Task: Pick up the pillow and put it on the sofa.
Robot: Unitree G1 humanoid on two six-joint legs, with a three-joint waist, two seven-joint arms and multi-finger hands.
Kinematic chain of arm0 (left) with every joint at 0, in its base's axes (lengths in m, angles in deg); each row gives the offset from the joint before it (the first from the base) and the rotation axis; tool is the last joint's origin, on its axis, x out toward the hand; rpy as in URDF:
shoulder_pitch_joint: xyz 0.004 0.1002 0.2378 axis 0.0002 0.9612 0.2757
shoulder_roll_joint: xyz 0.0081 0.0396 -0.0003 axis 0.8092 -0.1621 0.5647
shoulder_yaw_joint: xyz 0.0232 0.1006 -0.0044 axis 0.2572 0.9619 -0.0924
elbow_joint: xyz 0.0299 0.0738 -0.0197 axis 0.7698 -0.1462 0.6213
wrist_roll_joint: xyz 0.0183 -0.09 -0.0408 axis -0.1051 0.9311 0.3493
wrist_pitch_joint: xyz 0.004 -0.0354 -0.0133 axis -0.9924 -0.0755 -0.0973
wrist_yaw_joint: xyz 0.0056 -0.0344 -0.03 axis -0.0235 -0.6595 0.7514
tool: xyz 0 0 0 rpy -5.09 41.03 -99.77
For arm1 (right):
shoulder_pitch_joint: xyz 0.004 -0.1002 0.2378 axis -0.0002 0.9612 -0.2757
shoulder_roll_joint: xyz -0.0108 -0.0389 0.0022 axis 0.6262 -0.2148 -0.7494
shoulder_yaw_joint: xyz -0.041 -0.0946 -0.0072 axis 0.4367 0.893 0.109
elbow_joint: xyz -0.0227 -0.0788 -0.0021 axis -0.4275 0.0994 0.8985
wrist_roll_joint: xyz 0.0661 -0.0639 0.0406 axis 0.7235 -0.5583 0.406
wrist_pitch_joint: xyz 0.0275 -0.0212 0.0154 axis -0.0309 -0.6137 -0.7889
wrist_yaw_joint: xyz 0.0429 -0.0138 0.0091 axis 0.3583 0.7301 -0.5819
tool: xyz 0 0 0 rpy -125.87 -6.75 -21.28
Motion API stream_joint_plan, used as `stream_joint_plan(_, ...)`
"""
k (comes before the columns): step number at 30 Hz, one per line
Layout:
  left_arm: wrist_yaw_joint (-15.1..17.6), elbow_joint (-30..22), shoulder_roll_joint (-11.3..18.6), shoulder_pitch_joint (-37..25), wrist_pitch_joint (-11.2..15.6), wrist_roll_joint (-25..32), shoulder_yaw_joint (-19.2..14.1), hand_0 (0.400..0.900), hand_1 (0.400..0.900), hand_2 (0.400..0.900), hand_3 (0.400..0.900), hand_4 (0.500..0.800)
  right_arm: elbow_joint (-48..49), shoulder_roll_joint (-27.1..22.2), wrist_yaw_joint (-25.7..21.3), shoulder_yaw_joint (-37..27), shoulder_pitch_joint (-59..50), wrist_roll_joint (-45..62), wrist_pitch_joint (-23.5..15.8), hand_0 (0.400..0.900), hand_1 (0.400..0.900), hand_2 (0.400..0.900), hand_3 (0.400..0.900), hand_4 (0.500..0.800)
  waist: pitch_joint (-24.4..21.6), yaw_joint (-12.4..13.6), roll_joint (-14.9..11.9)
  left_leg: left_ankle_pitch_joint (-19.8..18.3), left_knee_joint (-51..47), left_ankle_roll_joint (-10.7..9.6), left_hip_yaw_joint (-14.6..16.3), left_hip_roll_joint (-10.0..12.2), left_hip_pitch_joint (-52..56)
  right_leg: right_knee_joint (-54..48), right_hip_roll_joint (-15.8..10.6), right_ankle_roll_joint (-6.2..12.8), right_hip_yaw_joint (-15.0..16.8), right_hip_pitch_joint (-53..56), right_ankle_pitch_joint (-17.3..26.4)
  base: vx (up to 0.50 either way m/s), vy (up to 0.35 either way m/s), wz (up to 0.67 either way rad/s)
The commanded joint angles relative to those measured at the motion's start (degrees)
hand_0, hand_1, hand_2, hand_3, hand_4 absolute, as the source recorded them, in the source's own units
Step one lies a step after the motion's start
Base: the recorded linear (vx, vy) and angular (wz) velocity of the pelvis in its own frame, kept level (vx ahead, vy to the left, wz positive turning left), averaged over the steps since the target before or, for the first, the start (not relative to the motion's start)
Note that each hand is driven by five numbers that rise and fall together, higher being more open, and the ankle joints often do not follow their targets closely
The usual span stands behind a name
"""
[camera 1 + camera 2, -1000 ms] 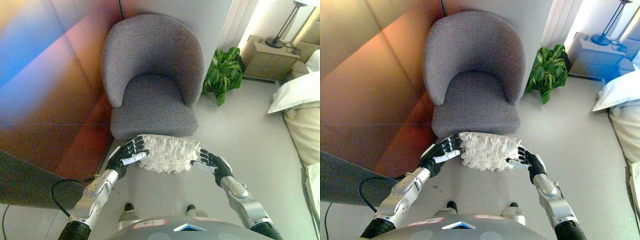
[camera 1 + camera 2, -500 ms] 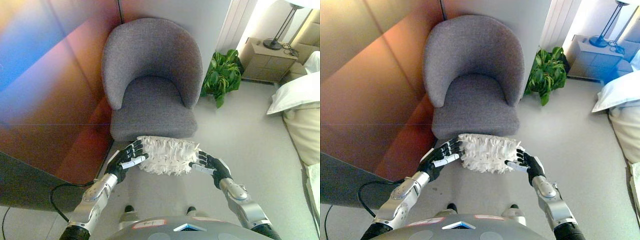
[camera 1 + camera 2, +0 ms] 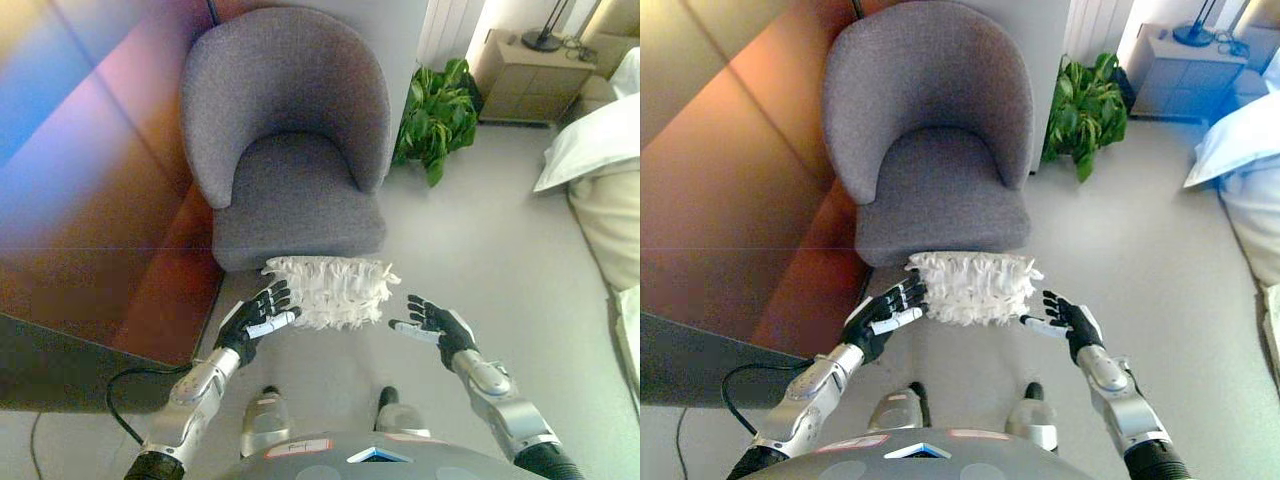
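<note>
At the front edge of the grey chair [image 3: 285, 170], the white frilly pillow [image 3: 328, 290] now sits with no hand holding it. A moment ago both hands squeezed its sides. Now the left hand [image 3: 253, 322] just touches it, fingers spread. The right hand [image 3: 433, 322] has moved away, fingers open. The pillow looks nearly placed.

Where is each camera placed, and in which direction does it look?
Left eye view: on the robot's head, looking down at the white ruffled pillow before the grey armchair; left hand at the pillow's left edge, right hand apart from it, both open.
Right eye view: beside the first, same downward look, the scene slightly shifted; both arms enter from below.
Shared: pillow, armchair, potted plant, nightstand, white bedding.
</note>
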Motion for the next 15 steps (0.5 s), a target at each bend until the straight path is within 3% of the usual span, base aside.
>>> stream_joint_plan(1,-0.03,-4.88,0.92,-1.36,7.65,2.15,-2.75,0.9,0.9,0.9,0.9,0.8,4.55,2.22,0.41,-1.02,-4.78,-1.8,-7.7,0.9,0.9,0.9,0.9,0.8,3.1,2.78,-1.53,17.06,-8.36,-5.06,0.43,5.29,-6.9,0.82,3.25,-1.31,0.55,13.05,-6.96,0.46,0.242,-0.38)
stream_joint_plan(2,-0.13,-4.4,0.64,-1.31,8.08,2.19,-2.84,0.9,0.9,0.9,0.9,0.8,4.26,2.21,0.57,-0.95,-4.87,-2.0,-8.02,0.9,0.9,0.9,0.9,0.8,3.11,2.91,-1.57,17.05,-7.98,-5.08,0.82,5.32,-7.16,1.01,2.89,-1.07,0.57,14.13,-7.81,0.48,0.271,-0.5)
stream_joint_plan(3,-0.06,-4.05,0.41,-1.04,8.35,2.32,-3.4,0.9,0.9,0.9,0.9,0.8,3.5,1.81,1.2,-0.7,-5.37,-2.06,-8.3,0.9,0.9,0.9,0.9,0.8,2.73,3.17,-2.03,13.38,-7.93,-4.09,0.95,4.88,-6.73,1.75,1.83,-0.61,1.05,14.71,-8.47,0.47,0.282,-0.51)
stream_joint_plan(6,0.36,-4.2,1.36,-1.46,6.73,3.65,-4.83,0.9,0.9,0.9,0.9,0.8,4.72,2.63,2.24,-1.64,-4.68,-2.25,-5.91,0.9,0.9,0.9,0.9,0.8,1.19,3.92,-3.32,8.75,-3.55,-1.35,1.59,3.47,-7.92,4.31,-2.02,2.28,0.96,17.98,-10.62,0.47,0.262,-0.39)
stream_joint_plan(7,-0.95,-4.72,2.38,-1.67,6.69,2.85,-5.17,0.9,0.9,0.9,0.9,0.8,6.26,2.98,2.49,-2.33,-3.5,-1.97,-4.97,0.9,0.9,0.9,0.9,0.8,0.26,4.32,-4.56,6.46,-1.38,0.4,1.82,2.34,-8.48,8.9,-4.61,3.46,0.05,17.55,-7.97,0.42,0.245,-0.06)
stream_joint_plan(9,-2.07,-5.01,3.33,-1.83,6.87,1.22,-4.39,0.9,0.9,0.9,0.9,0.8,6.71,3.57,1.95,-2.84,-2.93,-2.03,-4.58,0.9,0.9,0.9,0.9,0.8,-0.46,4.57,-5.34,4.74,-0.72,2.33,1.43,0.69,-8.07,16.1,-6.84,4.14,0.62,14.66,-3.2,0.39,0.266,0.12)
stream_joint_plan(11,-2.11,-4.72,4.37,-2.65,6.03,1.72,-3.99,0.9,0.9,0.9,0.9,0.8,7.63,4.52,0.79,-3.24,-2.54,-1.7,-4.14,0.9,0.9,0.9,0.9,0.8,-1.1,5.01,-5.52,2.55,-1.11,5.08,-0.87,-2.66,-6.65,26.18,-8.06,4.41,1.77,11.59,1.35,0.39,0.277,0.1)
stream_joint_plan(13,-2.56,-3.95,4.8,-3.24,6.17,0.52,-3.87,0.9,0.9,0.9,0.9,0.8,7.91,5.47,-0.59,-3.17,-2.23,-2.34,-4.11,0.9,0.9,0.9,0.9,0.8,-1.56,4.72,-5.42,0.35,-1.74,5.97,-0.58,-4.5,-4.48,34.42,-9.26,4.97,1.16,8.35,4.28,0.41,0.268,0.11)
stream_joint_plan(15,-0.58,-4.26,4.91,-4.23,5.04,0.65,-3.84,0.9,0.9,0.9,0.9,0.8,7.39,6.58,-1.92,-2.32,-2.9,-2.49,-3.43,0.9,0.9,0.9,0.9,0.8,-1.46,4.12,-4.36,0.25,-3.64,6.96,0.6,-5.13,-1.2,36.44,-8.91,3.03,1.02,0.92,3.91,0.34,0.179,0.13)
